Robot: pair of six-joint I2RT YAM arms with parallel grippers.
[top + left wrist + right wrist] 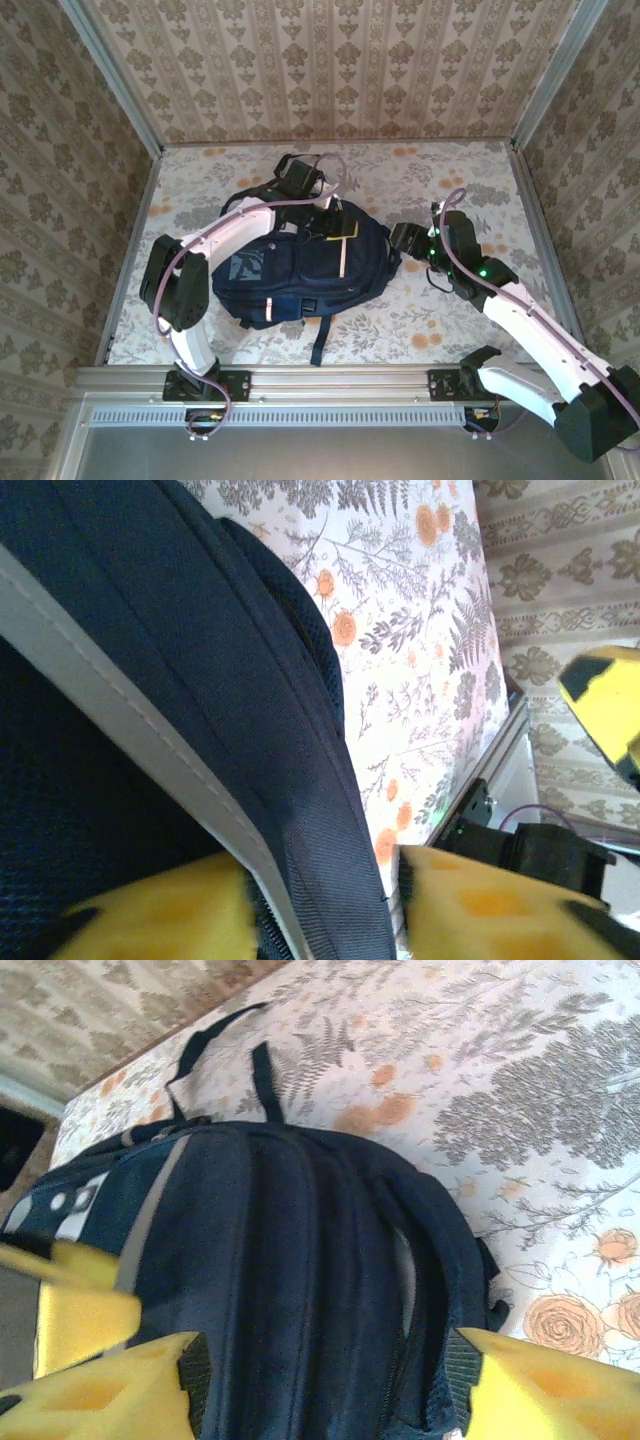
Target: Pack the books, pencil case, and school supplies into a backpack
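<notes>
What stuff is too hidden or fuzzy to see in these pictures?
Inside of the backpack: top view, its own cloth and the left arm cover it.
Left fingers: left wrist view, blurred and cut off by the bottom edge; grip unclear.
Right fingers: right wrist view, cut off by the bottom edge; grip unclear.

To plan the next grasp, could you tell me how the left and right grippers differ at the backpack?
The left gripper is over a light strip on the front of the backpack; the right gripper spans its bulkier right end. The left's fingers stand closer together than the right's. Both have yellow fingers.
</notes>
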